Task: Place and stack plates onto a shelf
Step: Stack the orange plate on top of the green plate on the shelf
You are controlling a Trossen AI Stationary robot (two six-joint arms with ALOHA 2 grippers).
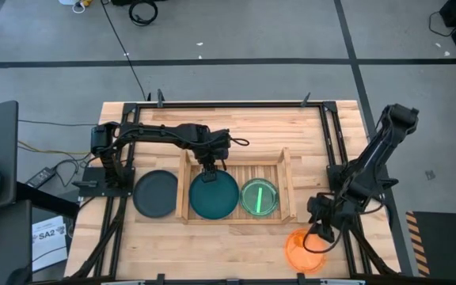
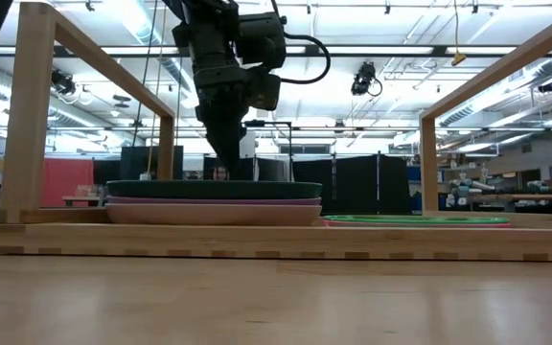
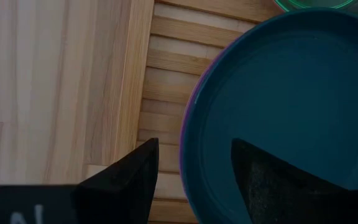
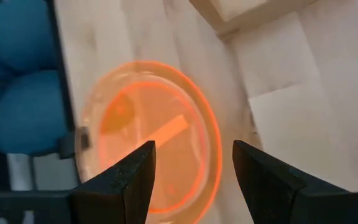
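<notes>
The shelf [image 1: 236,163] lies at the table's middle. Its left half holds a teal plate [image 1: 214,196] stacked on a pink plate [image 2: 214,213]; a purple rim [image 3: 187,134] shows beneath the teal one. A lime green plate [image 1: 259,197] lies in the right half. On the table left of the shelf rests a dark grey plate [image 1: 156,194]. My left gripper [image 3: 194,168] is open, one finger on either side of the teal plate's far rim. My right gripper [image 4: 194,174] is open above an orange plate [image 4: 151,134] lying at the near right [image 1: 303,250].
Upright wooden frame posts [image 2: 34,115] and rails stand around the shelf in the low view. The shelf's low side wall [image 3: 135,62] runs beside my left gripper. Blue objects [image 4: 17,93] show past the table's edge by the orange plate.
</notes>
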